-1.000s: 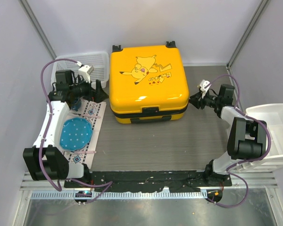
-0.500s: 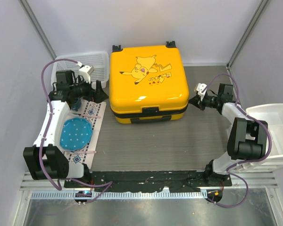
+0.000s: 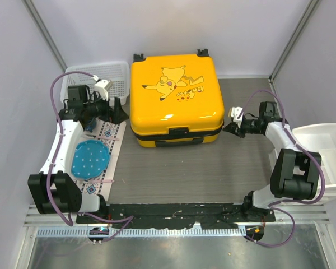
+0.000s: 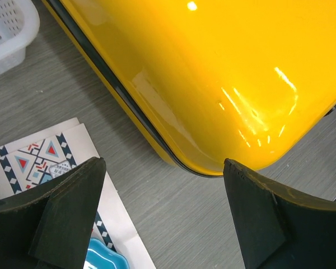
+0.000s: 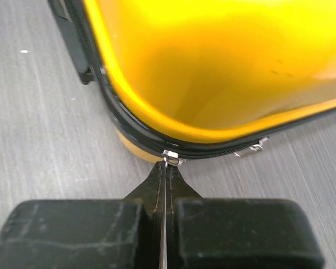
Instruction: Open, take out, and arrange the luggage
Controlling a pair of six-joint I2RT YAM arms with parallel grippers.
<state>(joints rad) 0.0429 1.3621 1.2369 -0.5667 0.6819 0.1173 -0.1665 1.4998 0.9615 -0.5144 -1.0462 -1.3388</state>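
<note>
The yellow case (image 3: 173,95) lies flat and zipped shut at the far edge of the tabletop, in the middle. Our right claw (image 5: 166,168) is at its near right corner. Its two fingers are pressed together, and they seem to pinch a small silver zip pull (image 5: 171,158). We think this is so we can drag the zip round and open the lid. Our left claw (image 4: 163,165) is by the near left corner. Its fingers are wide apart and hold nothing. Maybe it is there to stop the case from sliding.

We count one case. It has two black wheels (image 3: 138,57) on its far side. A second zip pull (image 5: 252,148) sits a bit along the band, so that makes two. Near the left edge we see one white basket (image 3: 120,70) and one blue plate (image 3: 91,158) on one mat (image 3: 111,134).
</note>
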